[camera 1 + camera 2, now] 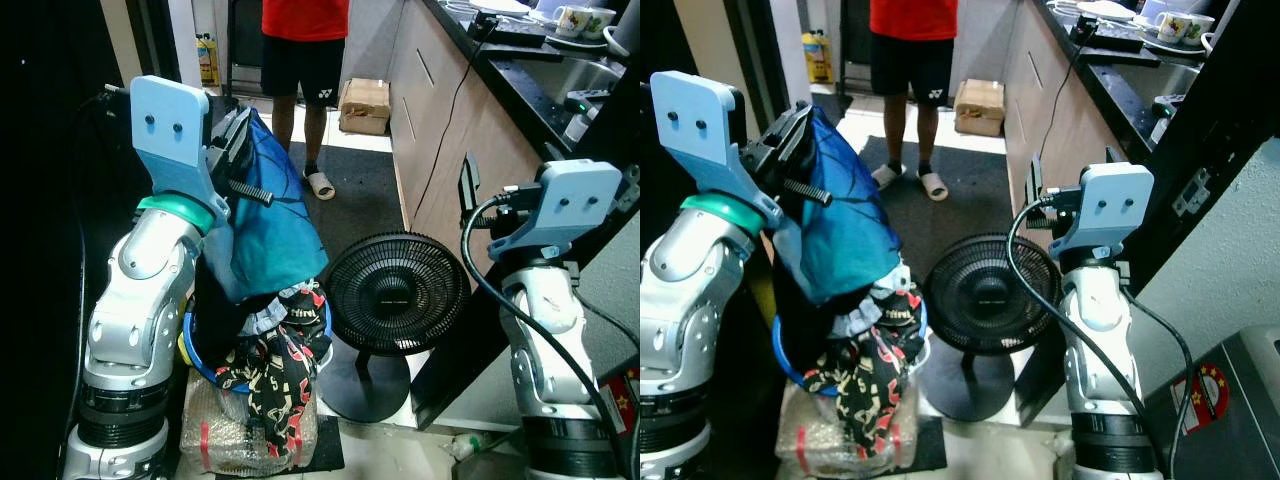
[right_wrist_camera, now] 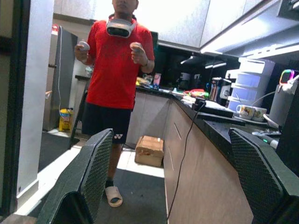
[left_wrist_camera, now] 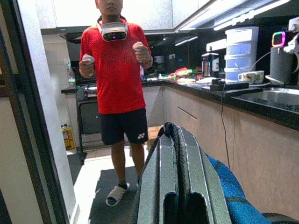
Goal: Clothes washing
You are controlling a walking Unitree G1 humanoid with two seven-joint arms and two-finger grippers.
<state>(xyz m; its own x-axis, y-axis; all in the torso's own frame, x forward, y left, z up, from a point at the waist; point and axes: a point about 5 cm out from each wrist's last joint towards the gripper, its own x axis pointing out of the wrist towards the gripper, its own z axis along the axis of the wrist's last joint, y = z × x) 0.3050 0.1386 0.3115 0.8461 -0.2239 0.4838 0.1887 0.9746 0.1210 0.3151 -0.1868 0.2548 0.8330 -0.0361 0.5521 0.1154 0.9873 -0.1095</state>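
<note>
One blue garment (image 1: 270,230) is pinched in the closed left end effector (image 1: 238,140), hanging straight toward 6 o'clock over the laundry basket (image 1: 200,365), while the right end effector (image 2: 173,186) idles wide open at 3 o'clock.

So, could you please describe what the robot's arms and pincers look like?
Both arms are jointed silver metal with black bands; the left arm has a teal ring. Pale blue wrist plates carry two dark dots. A black cable loops along the right arm. Each pincer has long black textured fingers.

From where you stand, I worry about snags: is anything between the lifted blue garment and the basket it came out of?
Nothing visible. The left claw, shut on the blue garment, holds it directly above the blue laundry basket; its hem hangs onto the clothes heaped there. The black fan stands beside.
</note>
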